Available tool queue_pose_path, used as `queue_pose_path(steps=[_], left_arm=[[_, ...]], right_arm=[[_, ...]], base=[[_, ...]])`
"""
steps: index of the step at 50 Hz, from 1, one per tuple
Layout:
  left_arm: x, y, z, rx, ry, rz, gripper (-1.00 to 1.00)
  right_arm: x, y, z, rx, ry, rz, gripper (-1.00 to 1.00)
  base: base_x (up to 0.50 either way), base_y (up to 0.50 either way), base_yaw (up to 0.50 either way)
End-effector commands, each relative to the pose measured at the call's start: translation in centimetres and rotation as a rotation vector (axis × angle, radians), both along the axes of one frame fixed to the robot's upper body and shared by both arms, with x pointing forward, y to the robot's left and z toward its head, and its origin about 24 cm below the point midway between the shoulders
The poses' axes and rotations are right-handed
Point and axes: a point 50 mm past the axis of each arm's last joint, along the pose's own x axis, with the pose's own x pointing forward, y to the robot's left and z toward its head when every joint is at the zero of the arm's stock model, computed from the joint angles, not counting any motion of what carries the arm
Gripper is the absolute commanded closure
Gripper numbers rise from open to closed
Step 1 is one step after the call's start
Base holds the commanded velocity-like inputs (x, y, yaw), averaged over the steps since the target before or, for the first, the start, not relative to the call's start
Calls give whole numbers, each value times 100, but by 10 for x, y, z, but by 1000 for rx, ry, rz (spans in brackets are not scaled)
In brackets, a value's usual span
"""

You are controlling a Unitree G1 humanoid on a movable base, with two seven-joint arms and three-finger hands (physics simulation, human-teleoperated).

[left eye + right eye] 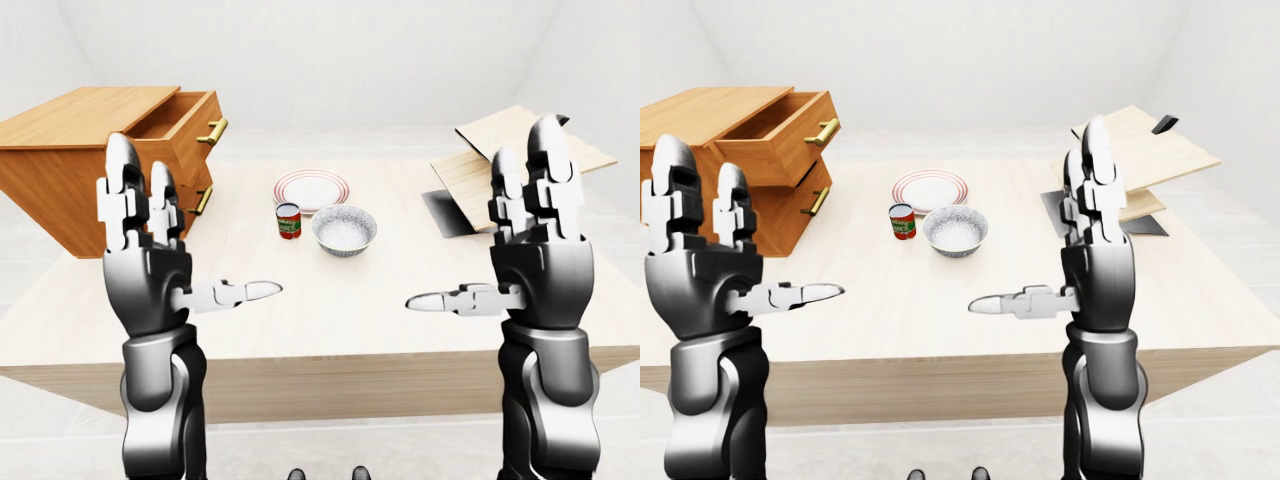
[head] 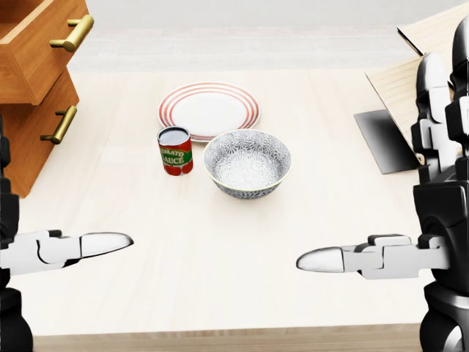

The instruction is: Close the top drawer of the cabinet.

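Drawer (image 1: 780,135) at the top of the wooden cabinet (image 1: 75,165) stands pulled out, its front with a brass handle (image 1: 212,131) jutting past the cabinet's face; it sits at the upper left of the eye views, at the left end of the pale table (image 2: 220,249). Below it the lower drawer (image 1: 805,205) is flush, with its own brass handle (image 2: 58,125).

Right of the cabinet, near the table's middle, a white plate with red rings (image 2: 209,110) lies flat. Just below it in the head view a tomato sauce can (image 2: 175,151) stands upright, and close to the can's right a patterned bowl (image 2: 247,163) sits open side up. The can and bowl are near each other, but I cannot tell whether they touch. At the right end of the table a stack of light wooden boards (image 1: 480,165) lies tilted over a dark flat sheet (image 2: 381,139).

Both hands are raised above the near edge of the table, well apart from the drawer and touching nothing. The left hand (image 1: 150,270) has its fingers (image 1: 125,190) pointing up and its thumb stretched toward the middle, spread and empty. The right hand (image 1: 540,260) mirrors it, fingers up, thumb pointing left, likewise spread and empty.
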Motion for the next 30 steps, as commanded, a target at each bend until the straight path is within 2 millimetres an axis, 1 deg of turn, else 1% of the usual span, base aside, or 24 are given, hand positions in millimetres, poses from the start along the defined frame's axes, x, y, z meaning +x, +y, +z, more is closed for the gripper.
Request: queue_pose_path(steps=[1,4,11,17,19,23,30], left_arm=[[-14,1,27,-12,-146,-9,-100],[-15,0,28,-12,-155,-10,-100],[-17,0,33,-6,-179,-10,-100],[-17,-1,33,-8,-178,-11,-100],[-15,0,31,-6,-166,-5,-100],[-17,1,34,-10,-183,-2,-100],[-18,0,35,2,-187,-7,-100]], right_arm=[[-9,1,22,-35,-115,6,-100],[-11,1,26,-38,-138,7,-100],[-12,1,28,-38,-153,6,-100],[-12,2,29,-57,-153,7,-100],[-12,3,29,-62,-151,5,-100],[-11,3,25,-62,-134,5,-100],[-13,3,30,-66,-159,8,-100]], base=[[0,0,0],[0,0,0],[0,0,0],[0,3,0],[0,30,0],[1,47,0],[2,50,0]])
